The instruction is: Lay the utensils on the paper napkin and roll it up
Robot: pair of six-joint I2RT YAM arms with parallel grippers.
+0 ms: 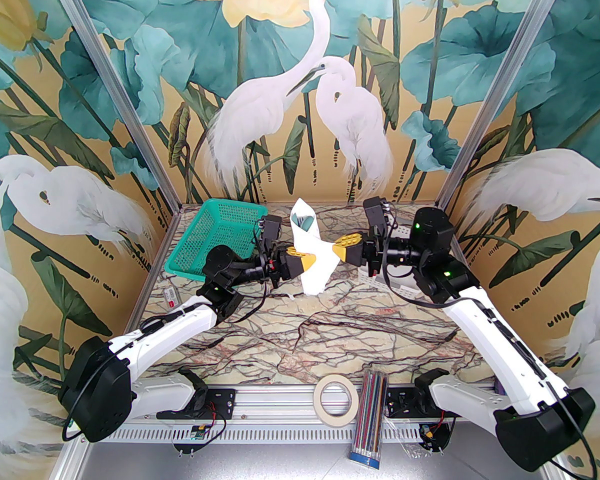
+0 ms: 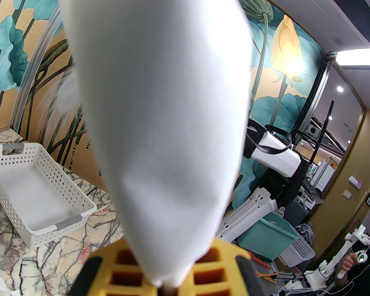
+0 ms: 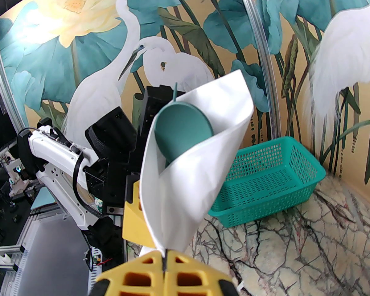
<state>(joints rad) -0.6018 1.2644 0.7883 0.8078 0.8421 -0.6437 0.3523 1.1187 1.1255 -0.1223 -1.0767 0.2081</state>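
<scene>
Just right of the green basket (image 1: 215,238), the paper napkin (image 1: 314,278) hangs above the table, wrapped into a cone. Both arms reach inward toward it. The left gripper (image 1: 306,262) is clamped on its side, and the right gripper (image 3: 164,257) pinches its right corner. The right wrist camera catches the spoon (image 3: 182,134) bowl in the open top, while the left wrist camera faces the napkin's plain white back.

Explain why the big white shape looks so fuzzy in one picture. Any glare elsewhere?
Left wrist view: the napkin hangs close to the lens, so it blurs; a ceiling light flares at upper right. Right wrist view: the spoon is sharp, but the metal post bows. Top view: evenly lit, sharp.
</scene>
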